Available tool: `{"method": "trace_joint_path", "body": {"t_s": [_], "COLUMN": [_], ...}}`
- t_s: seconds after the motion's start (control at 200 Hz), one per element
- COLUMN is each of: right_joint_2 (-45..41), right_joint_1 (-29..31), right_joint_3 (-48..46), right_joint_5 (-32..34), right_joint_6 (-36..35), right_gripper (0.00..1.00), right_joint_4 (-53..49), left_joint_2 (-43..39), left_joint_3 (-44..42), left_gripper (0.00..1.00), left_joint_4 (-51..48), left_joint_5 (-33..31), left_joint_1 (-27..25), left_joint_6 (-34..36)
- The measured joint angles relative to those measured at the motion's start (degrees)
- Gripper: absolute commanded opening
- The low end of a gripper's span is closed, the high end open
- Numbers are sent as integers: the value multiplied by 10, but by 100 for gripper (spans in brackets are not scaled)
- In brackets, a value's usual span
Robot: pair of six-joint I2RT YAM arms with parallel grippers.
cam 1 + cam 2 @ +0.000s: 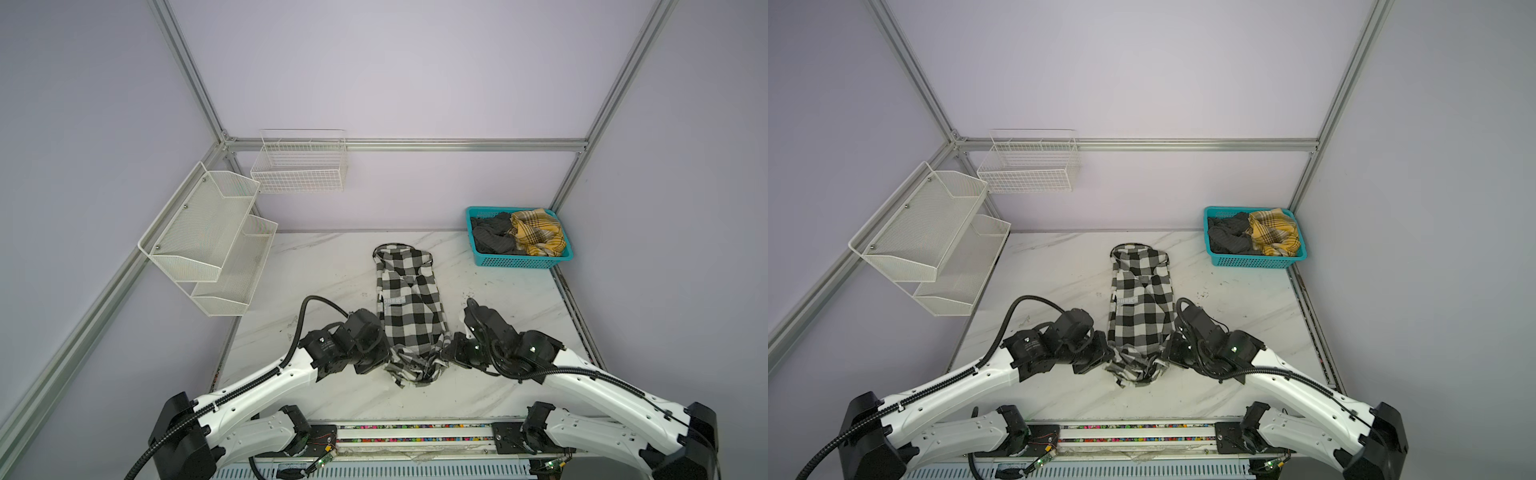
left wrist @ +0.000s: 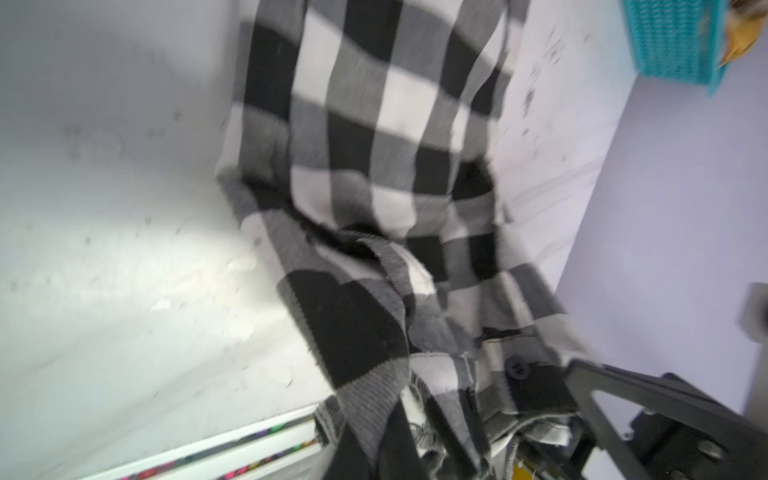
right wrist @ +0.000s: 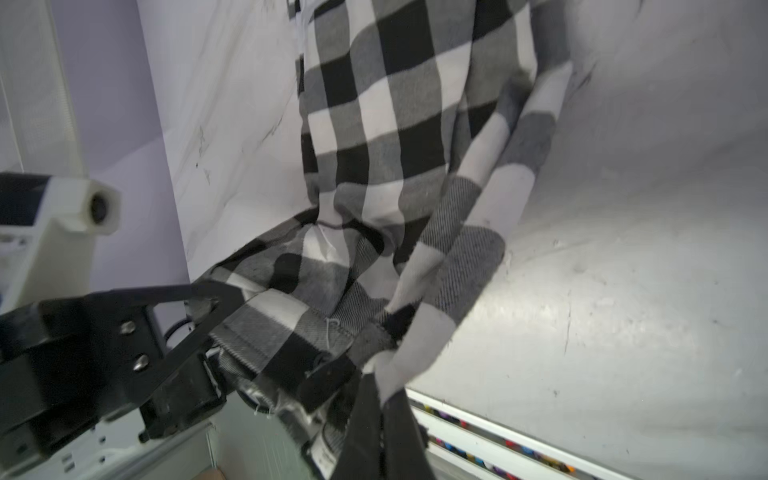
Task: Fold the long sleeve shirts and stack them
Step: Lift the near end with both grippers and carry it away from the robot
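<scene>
Left gripper (image 1: 389, 356): jaws closed on the near left corner of the black-and-white checked cloth shirt (image 1: 409, 307), lower centre of both top views. In the left wrist view the cloth is blurred but fills the closed jaws.

Right gripper (image 1: 444, 353): jaws clamped on the near right corner of the same hem; in the right wrist view the black fingers (image 3: 216, 299) pinch folded cloth. The hem is bunched and crumpled between the two grippers.

The shirt runs lengthwise up the centre of the white marble-patterned tabletop (image 1: 332, 266). Its rounded far end stops short of the far edge.

Bare tabletop lies on both sides of the shirt and between the hem and the near rail.

A teal perforated plastic basket (image 1: 523, 262) holding dark grey and yellow plaid cloth sits in the far right corner, well apart from the shirt.

A white mesh two-tier shelf (image 1: 199, 232) and a white wire basket (image 1: 299, 174) hang at upper left, off the table.
</scene>
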Motion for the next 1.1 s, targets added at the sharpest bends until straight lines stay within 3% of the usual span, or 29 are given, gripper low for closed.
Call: {"method": "trace_joint_path", "body": {"t_s": [0.165,0.37,0.495,0.575,0.625,1.1], "right_joint_2": [180,429,515,542,552,524], "right_joint_1": [-134,-179,-186,-190,-196,-241], "right_joint_3": [123,296,343,367,382,400], "right_joint_5": [-30,-56,-56,-52,-50,-49], "right_joint_6": [-110,-204,-227,-233,-235,-230], "right_gripper": [0,0,0,0,0,0], "right_joint_4": [9,40,38,35,33,42], "left_joint_2": [126,352,462,470,469,481], "left_joint_3": [77,157,223,256,269,347], "left_gripper": [0,0,18,13,0,0], "left_joint_4": [39,79,79,85,87,89], "left_joint_5": [16,71,106,107,106,122], "left_joint_1": [93,189,218,225,227,229], "left_joint_6": [62,130,165,180,187,210]}}
